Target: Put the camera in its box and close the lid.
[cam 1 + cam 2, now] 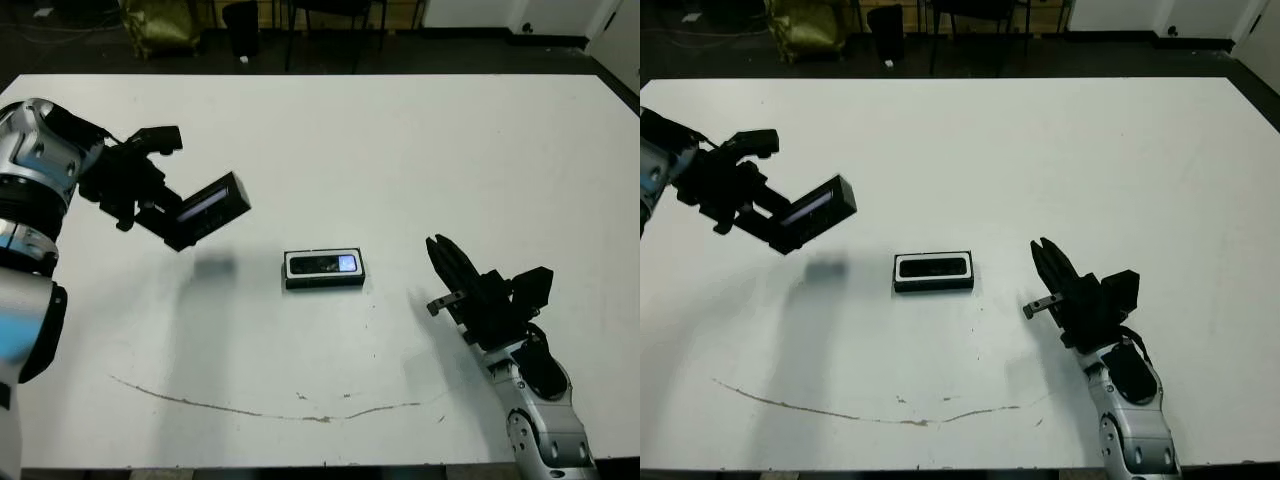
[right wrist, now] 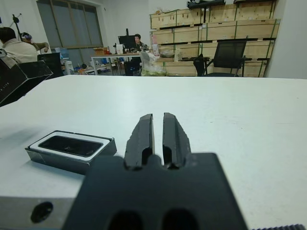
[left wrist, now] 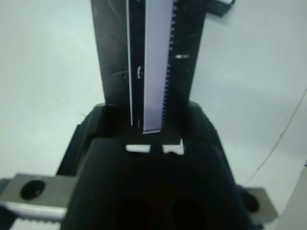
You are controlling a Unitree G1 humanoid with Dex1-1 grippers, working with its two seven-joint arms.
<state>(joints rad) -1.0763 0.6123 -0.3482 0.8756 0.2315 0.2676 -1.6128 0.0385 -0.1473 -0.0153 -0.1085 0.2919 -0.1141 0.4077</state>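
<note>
The box (image 1: 324, 284) sits at the middle of the table, black walls and white lining, with the black camera (image 1: 322, 264) lying inside it. My left gripper (image 1: 176, 222) is shut on the lid (image 1: 208, 208) and holds it tilted in the air, up and to the left of the box. The lid's glossy strip (image 3: 157, 62) runs straight out between that gripper's fingers. On the right of the box, my right gripper (image 1: 440, 250) is low over the table, shut and holding nothing. From its wrist view the box (image 2: 67, 159) lies close beside its fingertips (image 2: 142, 125).
A thin dark scuff line (image 1: 250, 408) crosses the table near its front edge. Beyond the far edge stand dark chairs (image 2: 230, 55), desks and wooden crates. Seated people (image 2: 14, 48) show far off in the right wrist view.
</note>
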